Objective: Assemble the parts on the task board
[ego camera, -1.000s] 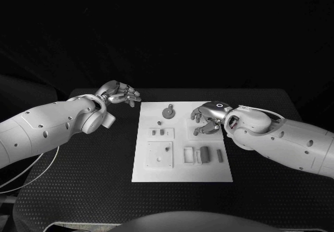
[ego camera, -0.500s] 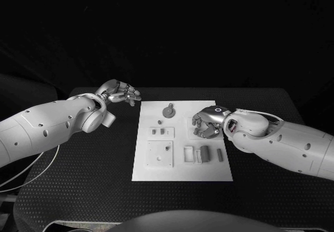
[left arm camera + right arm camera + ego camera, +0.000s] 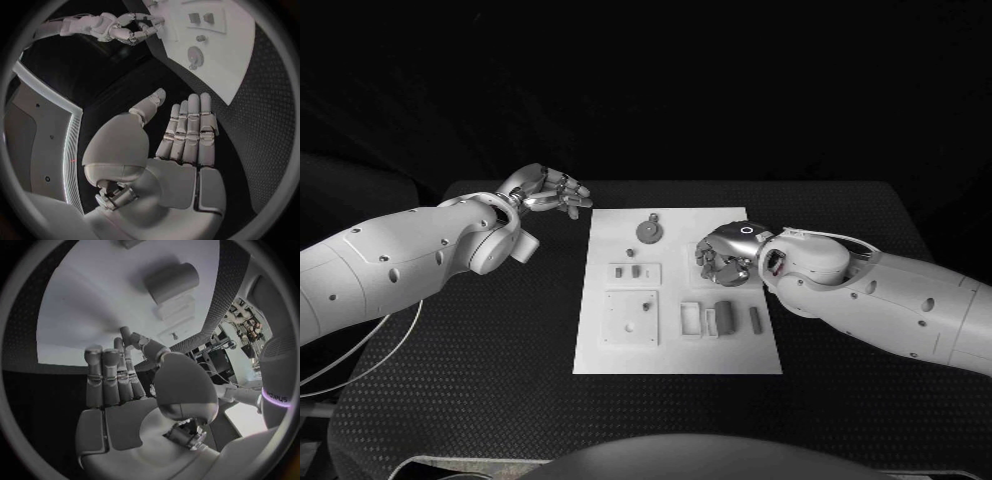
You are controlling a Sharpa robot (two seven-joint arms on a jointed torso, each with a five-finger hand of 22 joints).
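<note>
Parts [image 3: 720, 319] lie on the white task board [image 3: 678, 360] in the middle of the black table [image 3: 473, 370]. Right hand [image 3: 723, 257] hovers over the board's right side, fingers curled down — whether it holds anything, I cannot tell. Left hand [image 3: 548, 192] waits beside the board's far left corner — fingers partly curled, holding nothing.

I see the black table [image 3: 473, 340], textured mat surface, with a thin pale cable [image 3: 358, 365] looping over its left side near the edge.
</note>
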